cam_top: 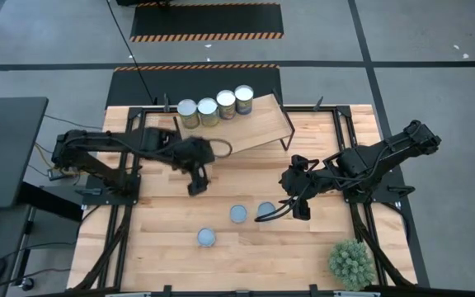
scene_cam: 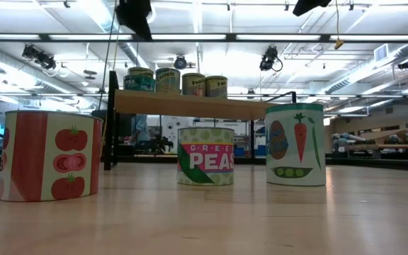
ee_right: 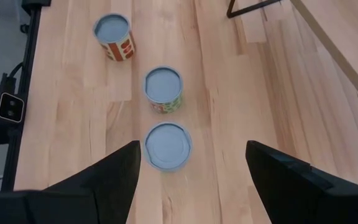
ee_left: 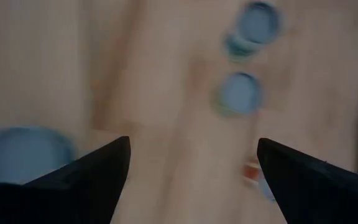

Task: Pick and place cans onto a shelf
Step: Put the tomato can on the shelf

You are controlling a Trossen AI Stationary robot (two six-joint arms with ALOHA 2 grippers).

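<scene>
On the shelf (cam_top: 258,124), at the table's (cam_top: 336,247) far edge, four taller cans (cam_top: 215,106) stood in a row along its left part. Below it, three shorter cans stood on the bare table: a tomato can (cam_top: 207,238) nearest the front, a peas can (cam_top: 237,214) past it, and a mixed-vegetable can (cam_top: 265,209) just beside the right pincer (cam_top: 283,210). That pincer hung empty with its jaws spread apart. Left of centre, the left pincer (cam_top: 196,188) was likewise spread open and empty, pointing toward the front. A green spiky plant (cam_top: 351,263) sat at the front right corner.
</scene>
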